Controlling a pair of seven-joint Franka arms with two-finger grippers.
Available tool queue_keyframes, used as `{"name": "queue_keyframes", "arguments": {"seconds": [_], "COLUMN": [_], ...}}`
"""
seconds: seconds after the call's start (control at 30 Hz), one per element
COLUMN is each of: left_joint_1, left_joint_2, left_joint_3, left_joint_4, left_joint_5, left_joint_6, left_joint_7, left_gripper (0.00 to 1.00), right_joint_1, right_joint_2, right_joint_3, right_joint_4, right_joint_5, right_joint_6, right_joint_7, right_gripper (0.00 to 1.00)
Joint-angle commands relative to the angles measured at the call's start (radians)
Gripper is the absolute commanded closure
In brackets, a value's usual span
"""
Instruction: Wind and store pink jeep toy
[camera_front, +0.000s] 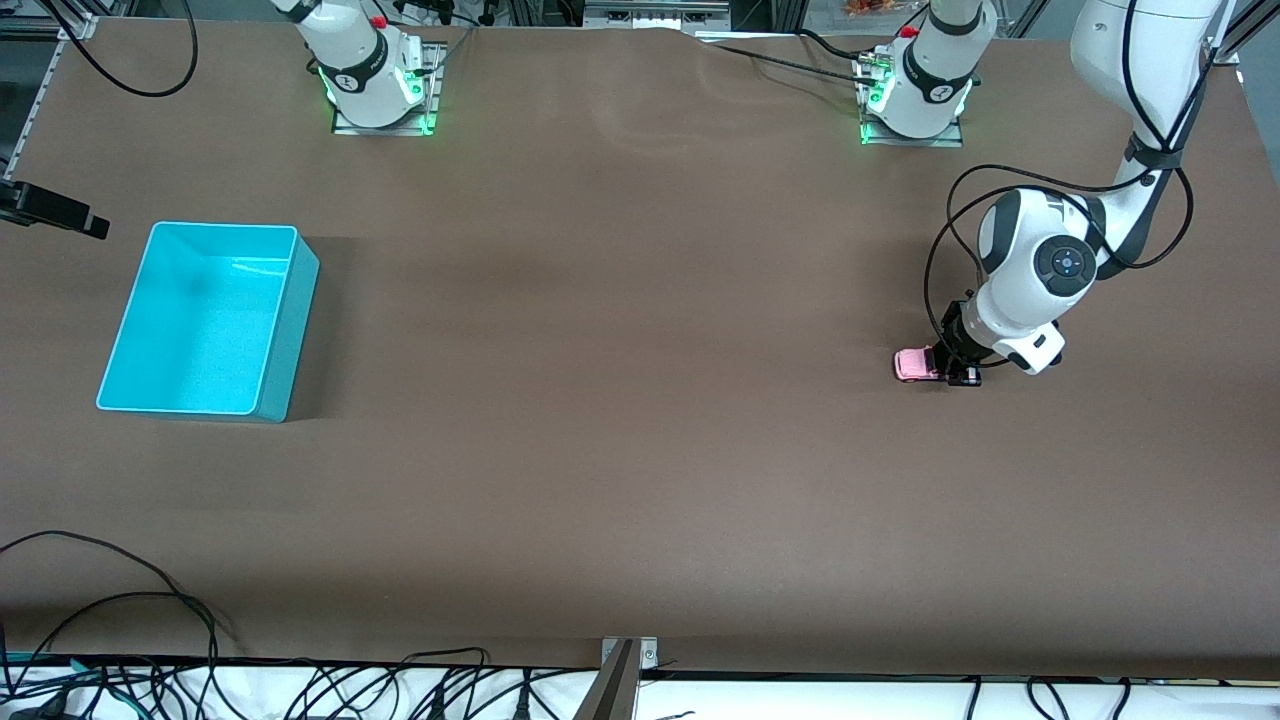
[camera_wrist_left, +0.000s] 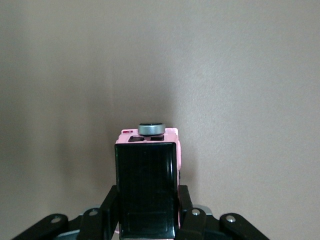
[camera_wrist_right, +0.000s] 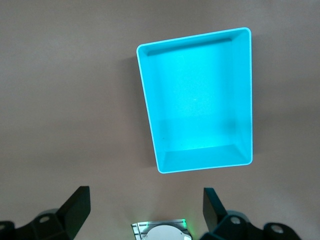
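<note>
The pink jeep toy (camera_front: 910, 364) sits on the brown table toward the left arm's end. My left gripper (camera_front: 946, 366) is low at the table and shut on its sides. In the left wrist view the jeep (camera_wrist_left: 146, 175) shows its black roof between my left gripper's (camera_wrist_left: 148, 206) two black fingers, which press against its flanks. A grey round spare wheel (camera_wrist_left: 151, 129) sits at its end away from the gripper. My right gripper (camera_wrist_right: 145, 200) is open and empty, high over the table, with the turquoise bin (camera_wrist_right: 200, 157) below it.
The turquoise bin (camera_front: 292, 340) stands empty toward the right arm's end of the table. The two arm bases (camera_front: 378, 85) (camera_front: 915, 95) stand along the table's edge farthest from the front camera. Cables (camera_front: 120, 620) lie along the nearest edge.
</note>
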Motion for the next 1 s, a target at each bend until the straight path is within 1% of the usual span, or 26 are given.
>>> {"name": "queue_keyframes", "arguments": {"seconds": [0.0,0.33,0.6,0.97], "left_joint_1": [0.027,0.045,0.096,0.183], "left_joint_2": [0.028,0.033,0.034,0.045], "left_joint_3": [0.003,0.005,0.005,0.003], "left_joint_4": [0.009,0.011,0.011,0.012], "left_joint_5": [0.079,0.087,0.096,0.208], "left_joint_6": [0.003,0.004,0.004,0.009], "left_joint_7": [-0.019,-0.004,0.062,0.080], "left_gripper": [1.00,1.00,1.00,1.00], "right_joint_1": [0.000,0.000,0.000,0.000], "right_joint_2": [0.006,0.006,0.006,0.007], "right_joint_3": [0.001,0.001,0.001,0.001], "right_joint_4": [0.019,0.019,0.019,0.019], "right_joint_5": [0.018,0.018,0.018,0.018], "right_joint_6": [-0.008,-0.008,-0.008,-0.008], "right_joint_7": [-0.010,-0.010,-0.010,-0.010], "right_gripper": [0.00,0.00,0.00,0.00]}}
